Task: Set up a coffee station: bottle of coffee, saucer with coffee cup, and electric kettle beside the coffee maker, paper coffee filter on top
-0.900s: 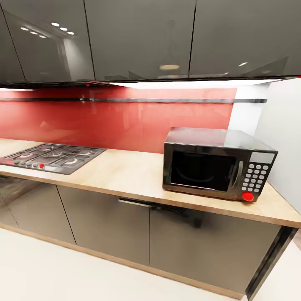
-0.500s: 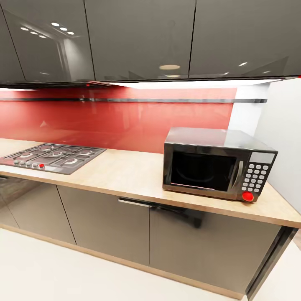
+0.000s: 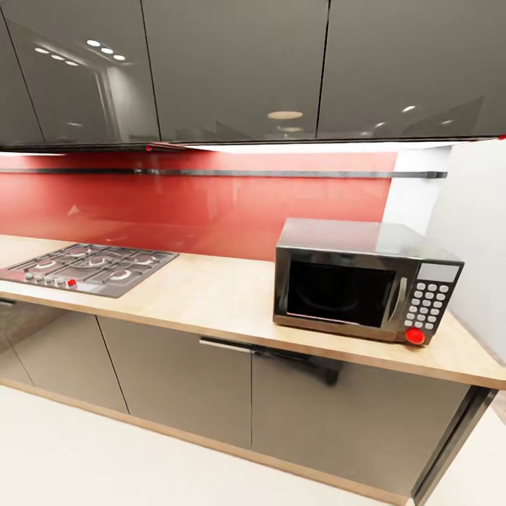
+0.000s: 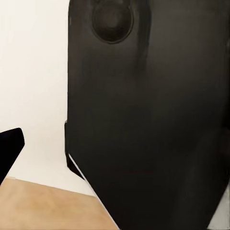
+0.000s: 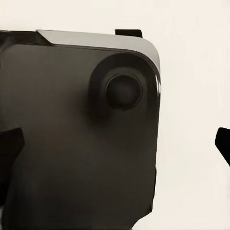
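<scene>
The kitchen countertop (image 3: pixel 211 295) runs across the head view as a light wood-grain worktop over grey cabinet fronts. The coffee maker, bottle of coffee, paper coffee filter, saucer, coffee cup, electric kettle and kitchen shelf are out of view. In the left wrist view, my left gripper (image 4: pixel 115 153) has one dark fingertip (image 4: pixel 9 149) at the picture's edge, in front of a black part of my own body (image 4: pixel 153 120). My right gripper (image 5: pixel 115 143) is open and holds nothing, its fingertips (image 5: pixel 9 143) far apart before a black housing (image 5: pixel 72 143).
A black microwave (image 3: pixel 362 281) stands on the counter's right part, close to the white side wall (image 3: pixel 478 232). A gas hob (image 3: pixel 88 266) is set into the counter at the left. Grey wall cabinets (image 3: pixel 239 67) hang above a red backsplash (image 3: pixel 197 204). Pale floor (image 3: pixel 84 457) lies in front.
The whole head picture has shifted slightly down, so the camera has moved a little. The hob and microwave have not moved on the counter.
</scene>
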